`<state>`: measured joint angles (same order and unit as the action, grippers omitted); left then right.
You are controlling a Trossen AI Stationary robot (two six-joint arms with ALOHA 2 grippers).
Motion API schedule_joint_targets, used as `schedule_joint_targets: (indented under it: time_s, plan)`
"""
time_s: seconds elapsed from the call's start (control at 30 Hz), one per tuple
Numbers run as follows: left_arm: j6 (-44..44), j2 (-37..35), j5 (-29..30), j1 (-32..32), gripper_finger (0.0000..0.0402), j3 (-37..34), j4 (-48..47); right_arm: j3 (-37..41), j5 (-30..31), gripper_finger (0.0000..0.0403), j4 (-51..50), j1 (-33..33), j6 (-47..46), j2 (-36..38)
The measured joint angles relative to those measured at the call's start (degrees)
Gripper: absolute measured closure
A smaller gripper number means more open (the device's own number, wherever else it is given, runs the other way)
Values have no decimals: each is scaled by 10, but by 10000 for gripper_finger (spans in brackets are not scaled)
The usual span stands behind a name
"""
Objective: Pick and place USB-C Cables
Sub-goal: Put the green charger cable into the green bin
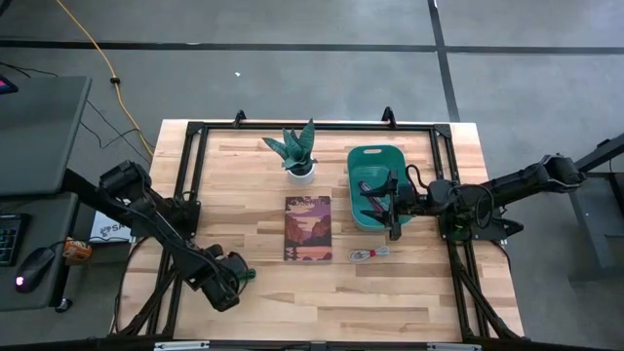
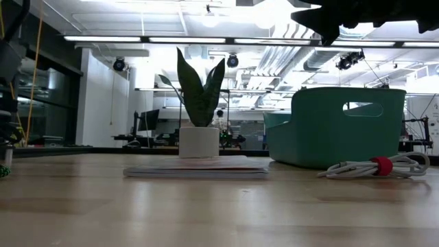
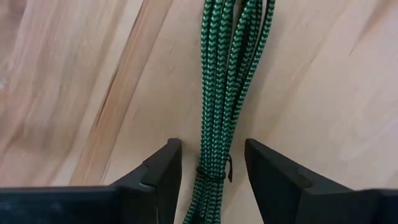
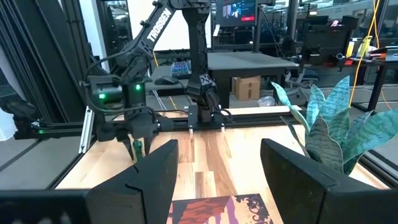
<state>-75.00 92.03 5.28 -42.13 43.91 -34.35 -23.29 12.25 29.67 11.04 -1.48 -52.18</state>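
Green cable lies on the table directly under my left gripper, its bundled strands running lengthwise out ahead of the fingers and passing between them at the tie; jaws open, straddling it, not yet closed. My left arm is clearly the nearer one. Left wrist points down at the near-left part of the table. My right gripper hovers open over the bin, with the white cable just beside that bin.
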Motion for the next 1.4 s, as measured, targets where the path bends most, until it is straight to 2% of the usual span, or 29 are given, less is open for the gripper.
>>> schedule_joint_targets:
  time_s: [0.2,0.3,0.4,0.5,0.57,0.9,1.03,1.17,1.27,1.4]
  plan:
    - [-13,1,5,0,246,0,-10,0,0,182,-2,0,0,0]
    - [-13,1,5,0,260,0,-13,0,0,182,-2,0,0,0]
    - [-13,1,-6,1,299,-1,-19,0,0,182,-2,0,0,0]
    - [12,1,-15,2,364,-2,-26,0,0,182,-2,0,0,0]
    - [28,-2,-16,2,389,-2,-28,0,0,182,-3,0,0,0]
    - [51,-53,-12,11,399,0,-36,0,0,182,-3,0,0,0]
    - [144,-93,82,58,400,24,-27,0,0,182,0,0,0,0]
    - [289,-127,153,113,401,33,46,0,0,182,1,0,0,0]
    - [423,-135,183,161,401,34,142,0,0,182,0,0,0,0]
    - [577,-135,183,220,401,34,271,0,0,182,-3,0,0,0]
